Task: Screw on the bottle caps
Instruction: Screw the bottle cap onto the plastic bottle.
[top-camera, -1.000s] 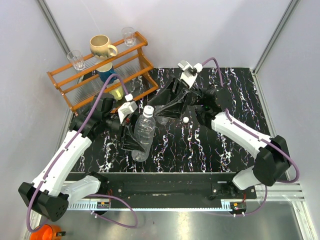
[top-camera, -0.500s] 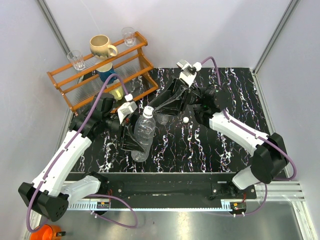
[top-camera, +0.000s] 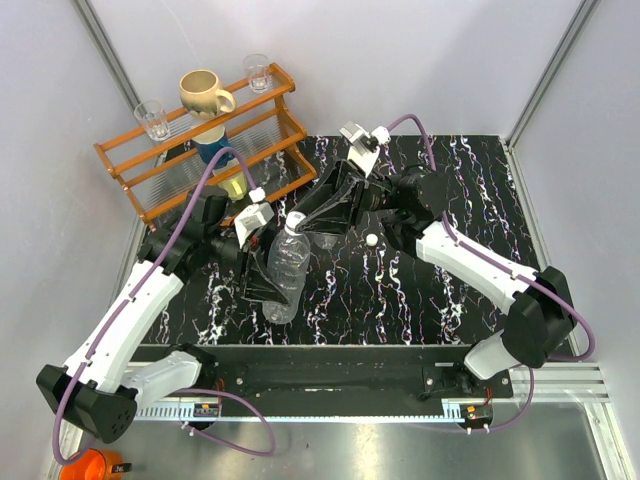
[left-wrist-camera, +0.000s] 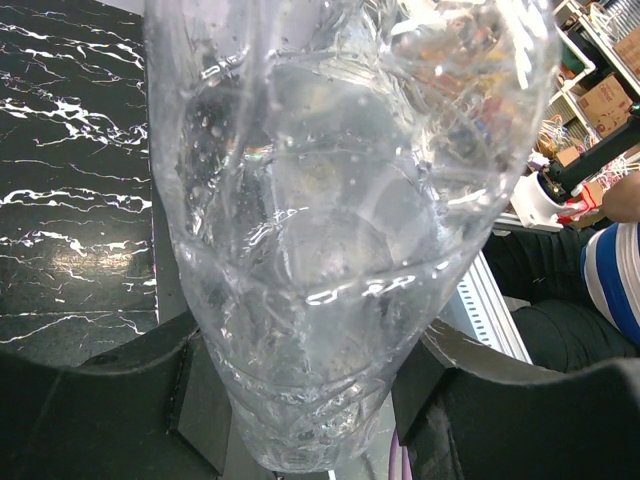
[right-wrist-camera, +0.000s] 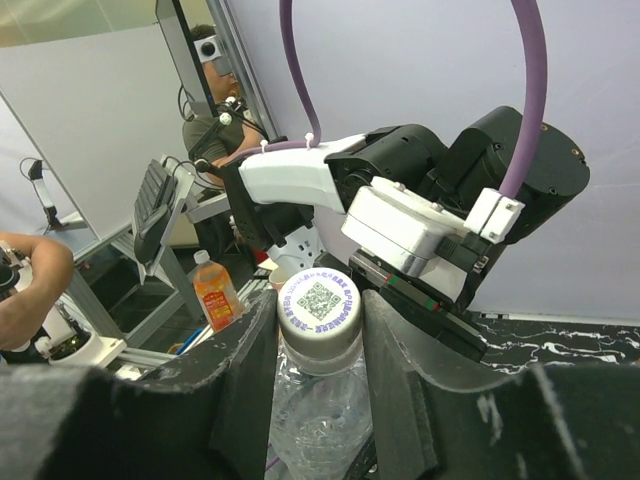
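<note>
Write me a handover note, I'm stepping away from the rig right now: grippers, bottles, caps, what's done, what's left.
Left gripper: shut on the bottle, low on its body.
Right gripper: shut on the white cap sitting on that bottle's neck.
Second cap: loose on the mat, right of the bottle.
Done: cap is on the neck; tightness cannot be told.
Left: finish screwing, then the second bottle, which I cannot clearly make out.

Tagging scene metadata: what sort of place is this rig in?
Probably a robotics lab's data-collection cell: left arm and right arm bolted at the edge of a marble-patterned table, boxed in by white panels. The wrist views show a seated person and shelves with boxes beyond.
</note>
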